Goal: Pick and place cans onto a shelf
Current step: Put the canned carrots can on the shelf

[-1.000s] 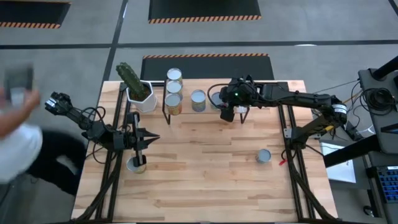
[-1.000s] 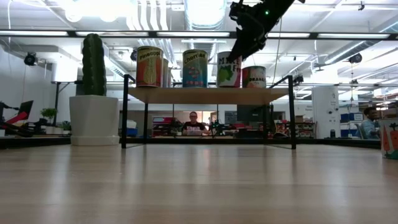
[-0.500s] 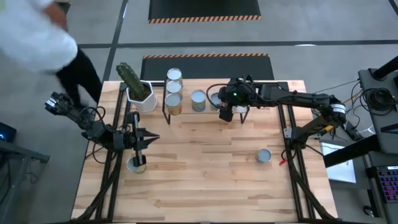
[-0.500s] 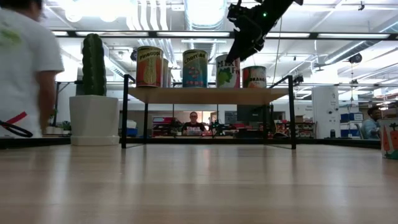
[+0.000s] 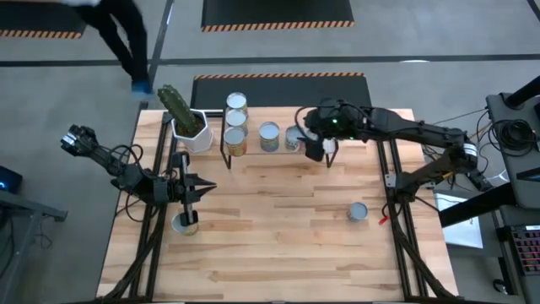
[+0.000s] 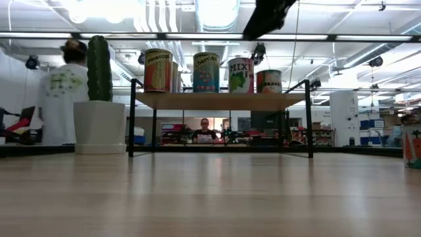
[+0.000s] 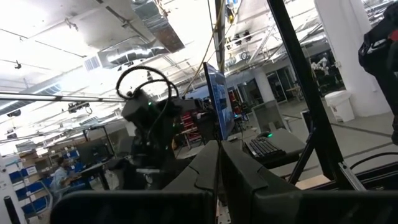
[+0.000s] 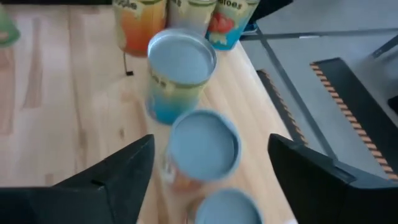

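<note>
Several cans stand upright in a row on the shelf (image 6: 220,100); their silver tops (image 5: 268,133) show in the high view and their labels (image 6: 241,74) in the low view. My right gripper (image 5: 316,149) hangs open above the row's right end; in its wrist view the fingers stand either side of a can top (image 8: 204,146) a little below, touching nothing. One can (image 5: 358,211) stands on the table at the right. Another can (image 5: 184,223) stands at the left, close to my left gripper (image 5: 207,187), which is shut and holds nothing.
A white pot with a green cactus (image 5: 190,127) stands left of the shelf. A person (image 6: 62,92) walks beyond the table's far left. Bare wooden tabletop (image 5: 278,228) stretches between the two arms' black frames.
My right gripper has risen off the shelf's cans and drawn a little toward the table's right edge; the can it stood beside stays upright on the shelf. A person has walked past the table's left side toward the far end.
</note>
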